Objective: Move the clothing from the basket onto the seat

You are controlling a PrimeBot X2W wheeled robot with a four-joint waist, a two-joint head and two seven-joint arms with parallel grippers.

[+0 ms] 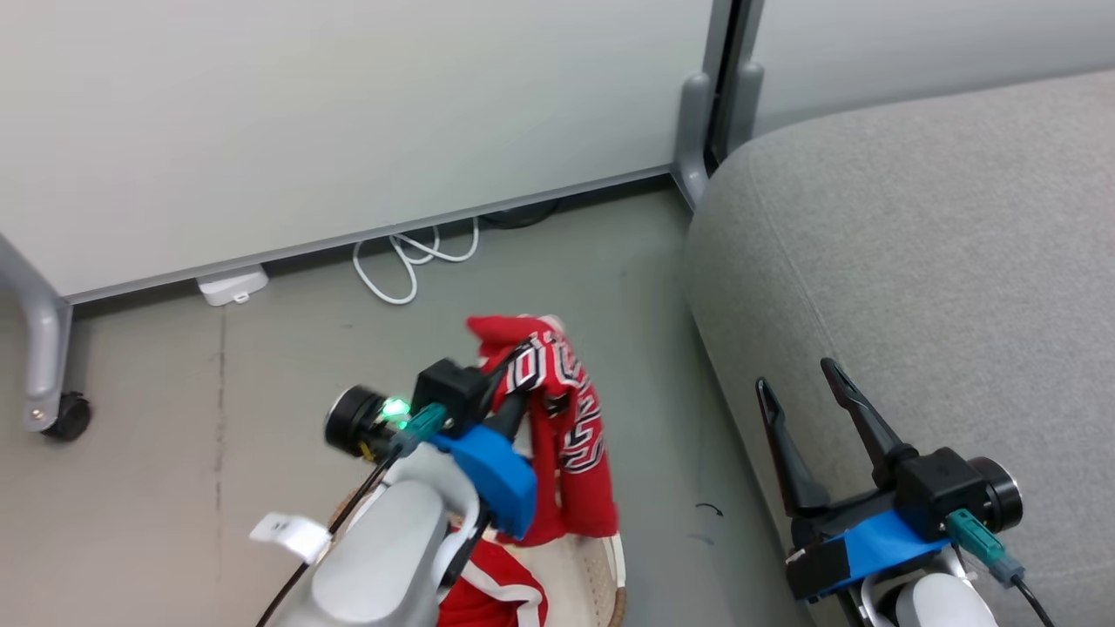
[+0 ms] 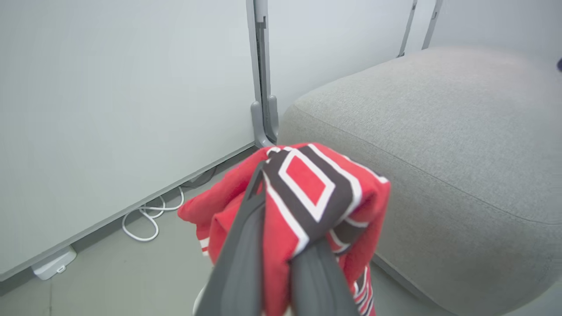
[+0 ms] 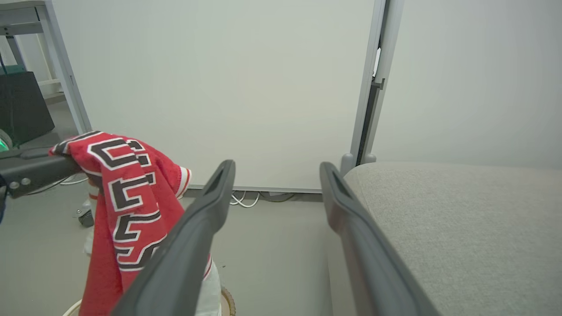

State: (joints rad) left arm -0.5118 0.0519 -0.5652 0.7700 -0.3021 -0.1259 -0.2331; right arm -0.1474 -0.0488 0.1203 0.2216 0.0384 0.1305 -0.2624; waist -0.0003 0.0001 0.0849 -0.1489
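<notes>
Fabric is being pinched at the left of the scene. A bunched fold of the lettered garment (image 1: pixel 566 418) is being gripped by the left tool (image 1: pixel 518 379), whose fingers are drawn narrow on it. The garment is being held above the basket (image 1: pixel 612 557), with its length hanging in loose drapes. Whether the hem is clear of the rim cannot be told. Below it, the second garment (image 1: pixel 488 596), with its white band, is lying crumpled inside the basket and is partly hidden by the forearm.

Both pieces are being judged light, soft and limp. Nothing here is fragile, but thin cloth is likely to slide out of a shallow pinch, and a trailing edge may snag the rim. A thick gathered fold near the middle is being judged the surest place to take hold.

Further right, the seat (image 1: pixel 915 261) is waiting to receive the clothing. At its near edge the right tool (image 1: pixel 794 374) is being held spread wide, with nothing between its fingers.
</notes>
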